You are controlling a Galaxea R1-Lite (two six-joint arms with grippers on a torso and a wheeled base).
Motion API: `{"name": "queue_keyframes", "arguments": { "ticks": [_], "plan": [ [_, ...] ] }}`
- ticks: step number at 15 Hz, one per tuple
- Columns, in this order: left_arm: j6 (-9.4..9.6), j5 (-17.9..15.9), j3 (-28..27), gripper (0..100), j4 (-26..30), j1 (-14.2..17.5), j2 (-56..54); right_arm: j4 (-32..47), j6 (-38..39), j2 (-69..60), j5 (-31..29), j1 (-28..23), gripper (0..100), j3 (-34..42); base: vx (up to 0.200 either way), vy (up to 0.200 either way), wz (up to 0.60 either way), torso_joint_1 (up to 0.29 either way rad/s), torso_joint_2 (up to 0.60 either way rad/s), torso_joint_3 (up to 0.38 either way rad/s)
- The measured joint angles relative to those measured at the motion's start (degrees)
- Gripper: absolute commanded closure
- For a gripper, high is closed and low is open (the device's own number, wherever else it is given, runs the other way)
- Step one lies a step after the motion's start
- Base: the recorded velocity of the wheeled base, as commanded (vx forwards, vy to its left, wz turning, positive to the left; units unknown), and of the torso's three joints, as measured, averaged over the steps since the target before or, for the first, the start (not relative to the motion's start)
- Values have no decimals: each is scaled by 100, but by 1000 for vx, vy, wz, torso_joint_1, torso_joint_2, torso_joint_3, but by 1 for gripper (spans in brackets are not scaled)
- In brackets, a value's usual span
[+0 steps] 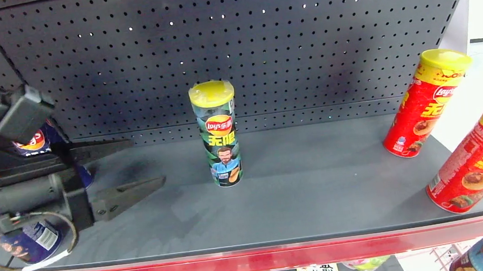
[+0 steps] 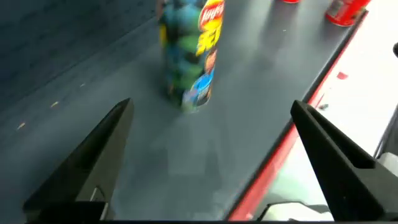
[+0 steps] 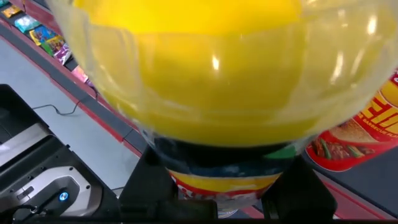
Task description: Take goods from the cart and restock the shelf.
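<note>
— Starting with the shelf (image 1: 320, 199), what did it look like?
— Flat dark-grey board, glossy red front lip, perforated pegboard (image 1: 214, 44) behind.
— And the cans?
— Two red cans (image 1: 426, 102) stood at its right end. A green can (image 1: 219, 138) stood mid-shelf, long axis vertical, yellow lid up.
— The claws?
— The left claw (image 1: 147, 161) lay spread at the left end, tips toward the green can, blue cans (image 1: 32, 242) behind it. The right claw (image 3: 221, 190) pinched a yellow-lidded can (image 3: 205, 62) off the shelf's right front corner.
</note>
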Motion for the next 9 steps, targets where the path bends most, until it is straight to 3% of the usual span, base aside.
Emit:
{"name": "queue_keyframes", "arguments": {
  "ticks": [2, 4, 9],
  "plan": [
    [38, -5, -306, 0, -56, -191, 482, 0, -2, -2, -6, 1, 100, -15, 0, 0, 0, 0, 0, 0],
    [205, -2, -611, 0, -63, -301, 951, 0, -2, -16, -9, 0, 100, -20, 0, 0, 0, 0, 0, 0],
    [418, 6, -1360, 0, -316, -369, 1882, 9, 16, -57, -11, -11, 100, -20, 0, 0, 0, 0, 0, 0]
  ]
}}
